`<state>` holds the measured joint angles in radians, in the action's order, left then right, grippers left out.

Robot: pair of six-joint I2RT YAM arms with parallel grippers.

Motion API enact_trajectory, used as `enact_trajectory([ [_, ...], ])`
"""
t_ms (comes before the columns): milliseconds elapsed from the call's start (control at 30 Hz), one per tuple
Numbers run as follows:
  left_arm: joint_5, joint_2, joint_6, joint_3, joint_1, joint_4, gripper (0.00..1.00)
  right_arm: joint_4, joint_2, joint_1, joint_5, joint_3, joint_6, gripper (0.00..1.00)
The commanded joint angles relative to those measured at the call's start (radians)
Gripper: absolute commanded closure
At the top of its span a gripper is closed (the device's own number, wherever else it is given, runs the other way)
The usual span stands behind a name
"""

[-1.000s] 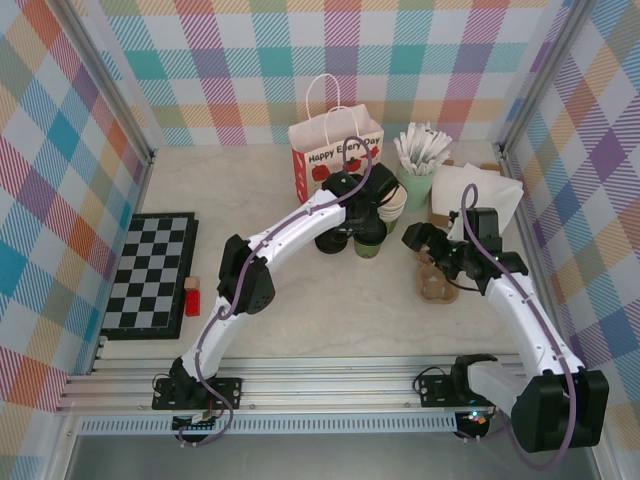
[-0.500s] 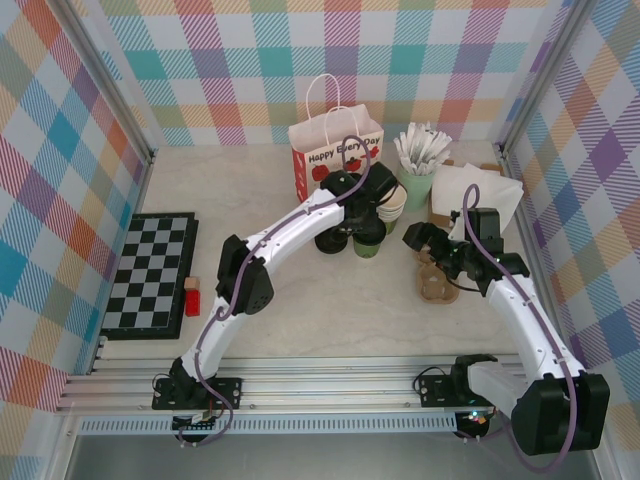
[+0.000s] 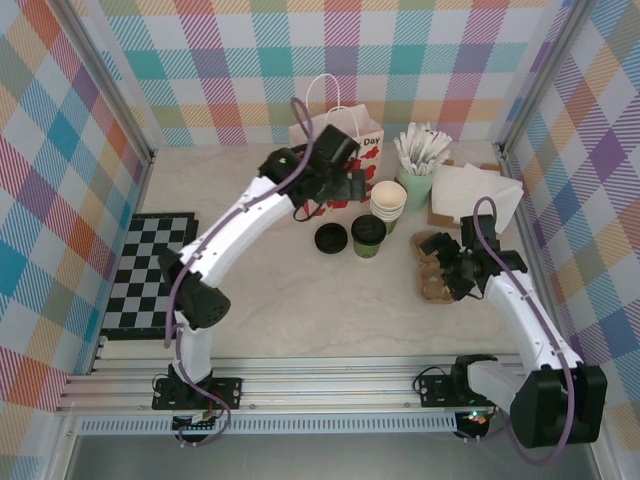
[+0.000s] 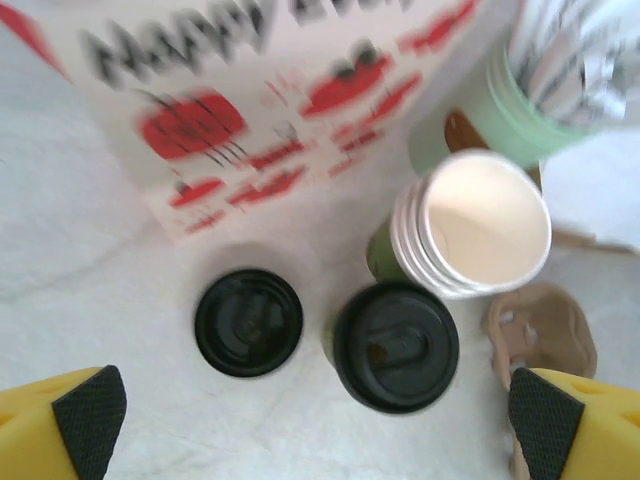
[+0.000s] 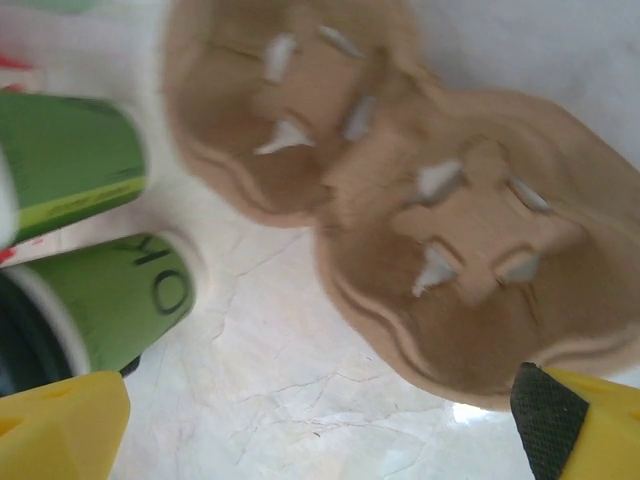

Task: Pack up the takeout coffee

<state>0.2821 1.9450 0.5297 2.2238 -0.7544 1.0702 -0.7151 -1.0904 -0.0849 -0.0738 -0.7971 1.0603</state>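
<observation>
Green lidded takeout coffee (image 3: 368,237) upright beside loose black lid (image 3: 331,238)

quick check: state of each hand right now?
Left hand: open, holding nothing.
Right hand: open, holding nothing.

Under the left gripper (image 4: 315,420) we see the takeout coffee (image 4: 395,345): its lid is black plastic with a soft shine, and its wall is green matt paper. Beside it, the loose lid (image 4: 248,322) is the same black plastic. Beyond the gripper, the bag (image 4: 250,110) is white printed paper and the stack of cups (image 4: 470,225) is cream paper inside. The fingers (image 4: 40,440) are smooth yellow plastic with rough black pads (image 4: 90,415). Under the right gripper (image 5: 315,430) the carrier (image 5: 400,200) is brown pulp cardboard, matt and fibrous. The surface (image 5: 300,370) looks like pale veined stone, smooth.
</observation>
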Motion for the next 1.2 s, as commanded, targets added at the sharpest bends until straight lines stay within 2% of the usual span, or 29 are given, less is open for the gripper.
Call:
enact_trajectory([
  [0,0.104,-0.083,-0.022,-0.098,0.059,-0.082,0.0,-0.179,-0.123,0.004,0.042,-0.087,0.287,0.0],
  [133,0.117,-0.113,-0.019,-0.153,0.121,-0.111,0.0,-0.203,-0.262,0.001,0.052,-0.148,0.403,0.0],
  [367,-0.112,-0.04,0.04,-0.094,0.284,-0.22,0.0,-0.189,-0.421,-0.007,0.133,-0.235,0.482,0.01],
  [500,-0.172,0.1,0.043,0.073,0.329,-0.204,0.0,-0.176,-0.464,-0.017,0.164,-0.263,0.504,0.01],
  [633,-0.147,0.268,0.045,0.309,0.335,-0.108,0.03,-0.197,-0.498,-0.02,0.204,-0.286,0.522,0.01],
  [767,-0.176,0.348,0.08,0.39,0.352,-0.082,0.19,-0.18,-0.529,-0.019,0.214,-0.286,0.526,0.03],
  [900,-0.184,0.347,0.082,0.388,0.352,-0.073,0.5,-0.145,-0.575,-0.022,0.218,-0.277,0.523,0.13],
  [967,-0.158,0.328,0.066,0.378,0.352,-0.055,0.63,-0.128,-0.588,-0.025,0.217,-0.268,0.516,0.19],
  [1067,-0.107,0.276,0.026,0.335,0.352,-0.028,0.83,-0.122,-0.59,-0.038,0.233,-0.257,0.499,0.34],
  [1167,-0.057,0.192,0.003,0.223,0.352,-0.024,0.95,-0.129,-0.567,-0.05,0.268,-0.244,0.485,0.48],
])
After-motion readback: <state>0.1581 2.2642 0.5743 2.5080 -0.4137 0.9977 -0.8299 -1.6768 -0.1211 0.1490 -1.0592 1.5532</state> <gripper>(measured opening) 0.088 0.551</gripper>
